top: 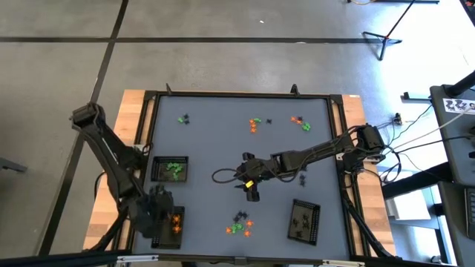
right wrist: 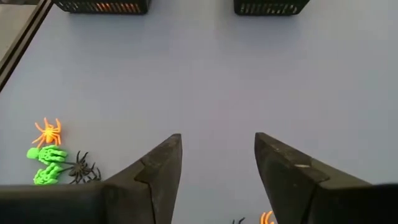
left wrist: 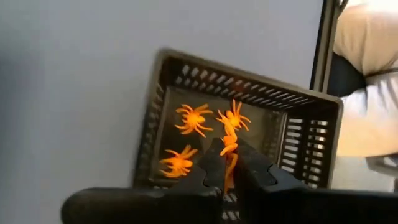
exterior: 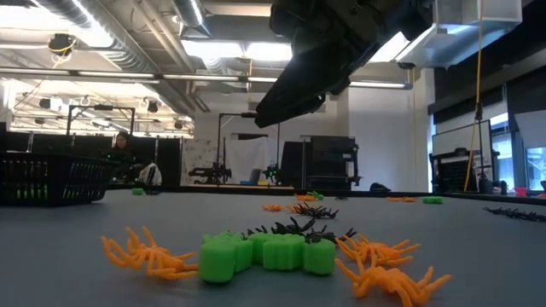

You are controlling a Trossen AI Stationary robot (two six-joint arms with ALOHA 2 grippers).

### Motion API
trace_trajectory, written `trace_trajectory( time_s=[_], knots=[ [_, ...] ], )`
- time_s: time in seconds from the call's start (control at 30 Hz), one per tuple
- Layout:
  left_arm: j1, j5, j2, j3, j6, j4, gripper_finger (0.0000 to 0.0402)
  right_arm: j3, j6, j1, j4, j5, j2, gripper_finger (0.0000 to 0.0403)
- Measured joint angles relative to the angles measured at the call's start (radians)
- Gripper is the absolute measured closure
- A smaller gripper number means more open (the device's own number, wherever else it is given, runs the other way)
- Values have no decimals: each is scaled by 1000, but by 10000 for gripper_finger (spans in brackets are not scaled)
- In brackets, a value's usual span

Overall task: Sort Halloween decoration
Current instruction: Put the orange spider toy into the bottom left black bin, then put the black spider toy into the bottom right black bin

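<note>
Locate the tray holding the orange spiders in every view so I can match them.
High view: orange-spider tray at the picture's lower left, beneath the left arm.
Low view: not in it.
Left wrist view: centre, behind the left gripper shut on an orange spider.
Right wrist view: top-left edge.
Shared landmark: mixed trinket pile, seen in high, low and right wrist views.

Overhead, table-level, two wrist views

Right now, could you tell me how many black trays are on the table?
3: one with green pieces at centre-left, one with orange spiders front-left under the left tool, one with black pieces front-right.
</note>
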Motion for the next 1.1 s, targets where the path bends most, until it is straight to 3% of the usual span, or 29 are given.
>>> trace_trajectory(
  time_s=[0.17, 0.37, 0.5, 0.63, 0.7, 0.87, 1.1],
  knots=[
    [-27, -1, 66, 0, -25, 55, 340, 0, 0, 0, -1, 0, 0, 201],
    [-5, -50, 42, 0, 27, 53, 294, 0, 17, 0, -72, 7, 0, 201],
    [-5, -234, 1, 0, 181, 73, 291, 0, 75, 0, -205, 36, 0, 201],
    [-14, -488, -40, -6, 413, 132, 291, -5, 135, 0, -325, 52, -1, 201],
    [-5, -547, -62, -26, 528, 192, 290, -23, 162, 0, -326, 52, -1, 201],
    [49, -553, -102, -150, 798, 537, 290, -74, 220, 0, -290, 47, 6, 201],
    [196, -340, -106, -365, 1077, 1154, 290, -114, 251, 0, -157, -14, 48, 201]
  ],
)
